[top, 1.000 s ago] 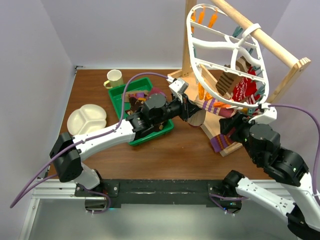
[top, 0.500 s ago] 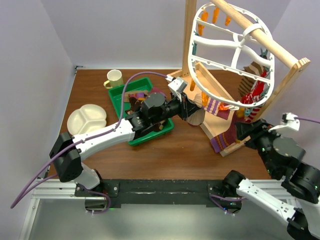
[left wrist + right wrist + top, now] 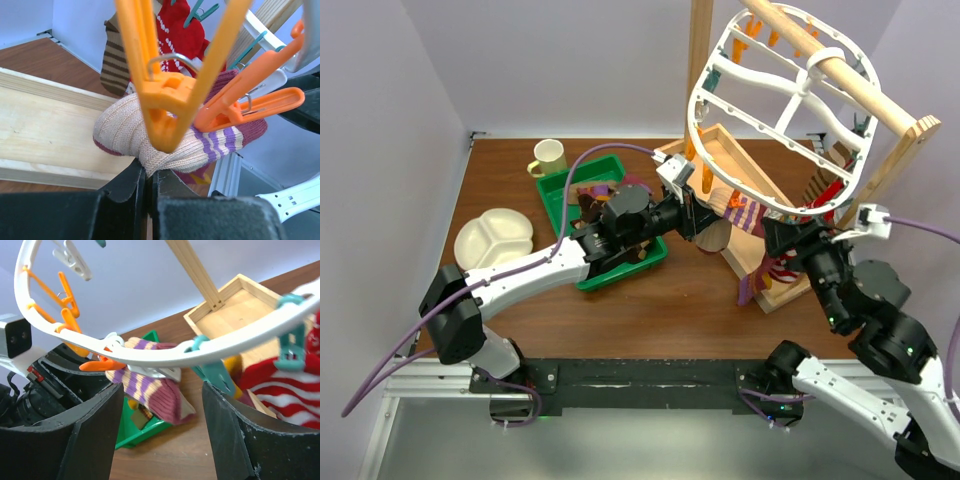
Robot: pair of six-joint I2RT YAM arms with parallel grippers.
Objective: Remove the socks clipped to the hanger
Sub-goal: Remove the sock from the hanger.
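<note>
Striped sock point(image 3: 200, 145): tan and purple, pinched in an orange clip point(image 3: 165, 95) on the hanger point(image 3: 150, 358).
Your left gripper point(image 3: 149, 175): closed on that sock's underside.
Your right gripper point(image 3: 162, 390): jaws apart, empty, near the hanger's rim.

A brown wood-grain desk point(image 3: 690, 305) is boxed in by plain, pale lavender walls: the back wall point(image 3: 570, 60), the left wall point(image 3: 380, 150) and the right wall point(image 3: 932, 60). The light is soft and even, leaving only faint shadows. A bare wooden stand point(image 3: 700, 60) rises from the far right part of the desk, its upright post running past the top of the overhead view. Along the near edge a black plate point(image 3: 650, 378) lies on a silver metal rail point(image 3: 420, 375), with a dull grey surface point(image 3: 620, 450) below.
</note>
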